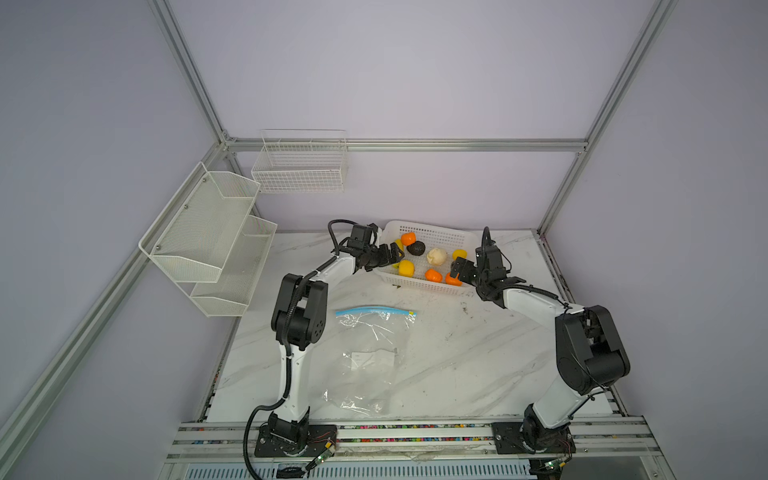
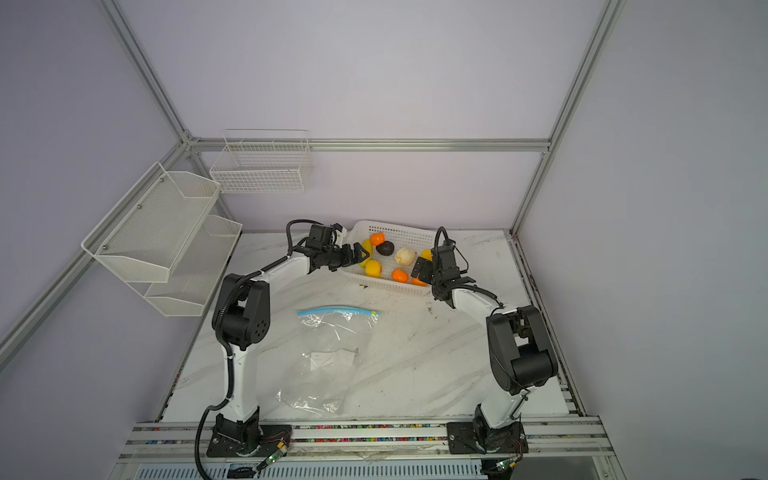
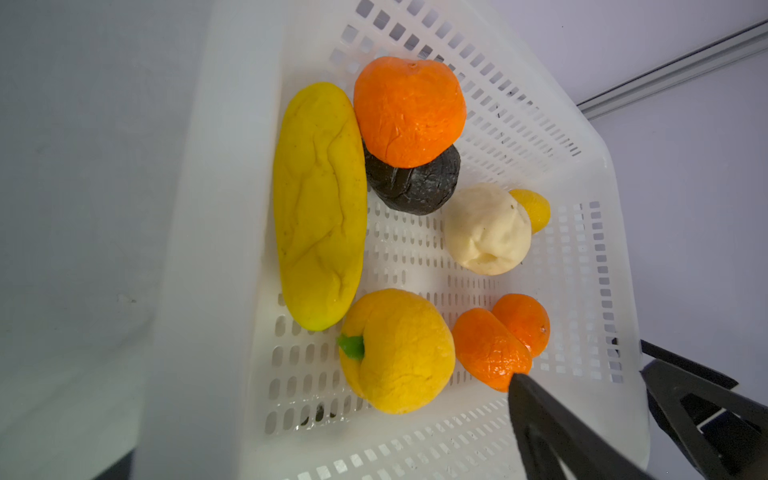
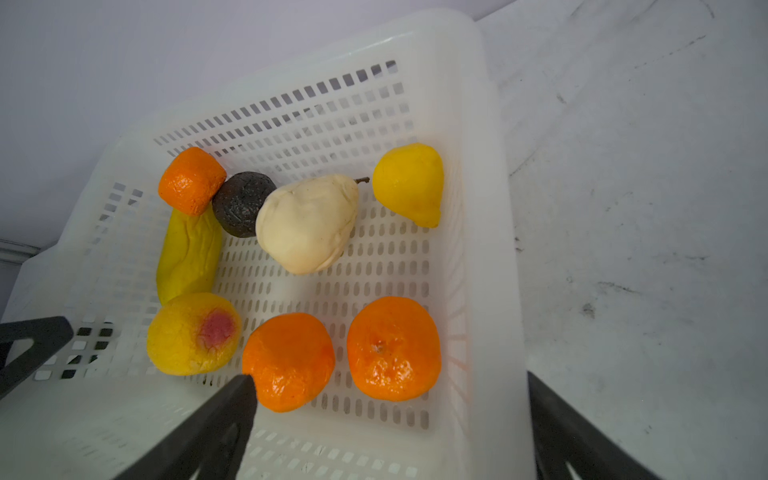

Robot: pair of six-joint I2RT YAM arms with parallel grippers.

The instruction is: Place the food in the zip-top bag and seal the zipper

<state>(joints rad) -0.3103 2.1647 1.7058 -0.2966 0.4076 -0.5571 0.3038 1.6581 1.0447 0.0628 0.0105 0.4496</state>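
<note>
The food lies in a white perforated basket (image 1: 440, 237): three orange balls (image 4: 392, 347), a long yellow piece (image 3: 318, 203), yellow rounds (image 3: 397, 351), a cream lump (image 4: 305, 224) and a black lump (image 3: 413, 183). My left gripper (image 1: 394, 253) hangs open over the basket's left end, the left wall between its fingers. My right gripper (image 4: 388, 376) is open at the front right corner, one finger (image 4: 224, 415) inside beside an orange ball, the other outside the wall. The zip-top bag (image 1: 370, 357) lies flat and empty mid-table, its blue zipper (image 1: 374, 309) along the far edge.
Two white mesh shelves (image 1: 208, 241) hang on the left wall and a wire basket (image 1: 299, 166) on the back wall. The marble table (image 1: 478, 353) ends at aluminium rails (image 1: 415, 436) in front, where both arm bases stand.
</note>
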